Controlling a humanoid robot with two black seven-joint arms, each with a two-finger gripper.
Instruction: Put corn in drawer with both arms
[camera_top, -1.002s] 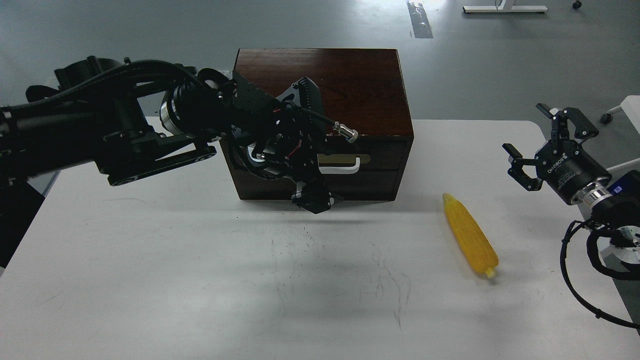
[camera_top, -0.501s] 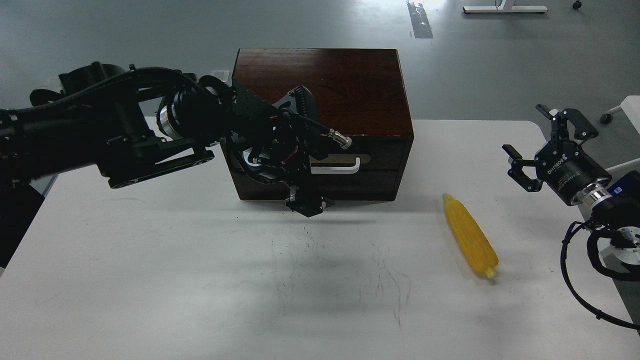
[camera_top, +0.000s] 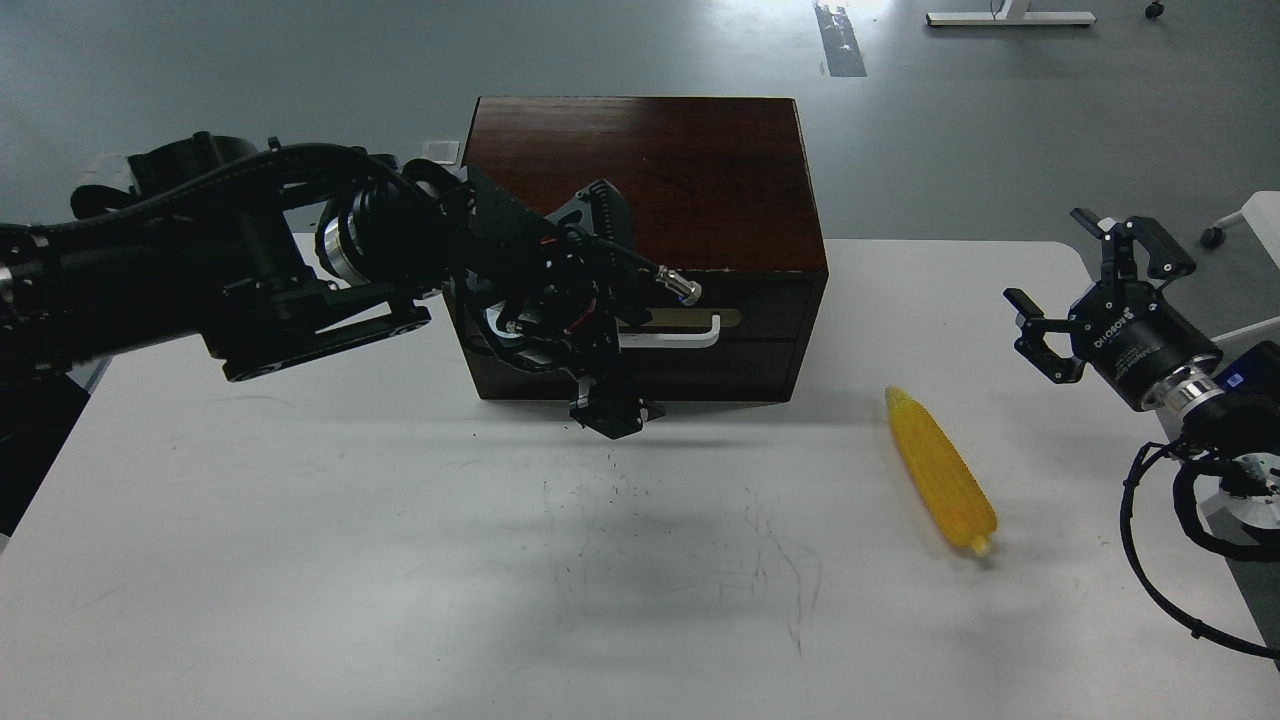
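Op 1: On white table (camera_top: 300, 560), corn (camera_top: 941, 470) lies R of the wooden box (camera_top: 640, 180), drawer (camera_top: 760, 322) shut. R gripper (camera_top: 1085, 290) hangs w/ fingers spread, empty.

Op 2: I can't tell L gripper (camera_top: 605, 412) state, too dark, at drawer front. Cob looks light, stiff, prob slick; I'd grab mid-body.

Left arm (camera_top: 250, 270) reaches right — jaws unreadable; right gripper (camera_top: 1085, 290) raised — jaws spread.

Yellow corn (camera_top: 941, 472) flat on table, right of shut brown drawer (camera_top: 700, 328).
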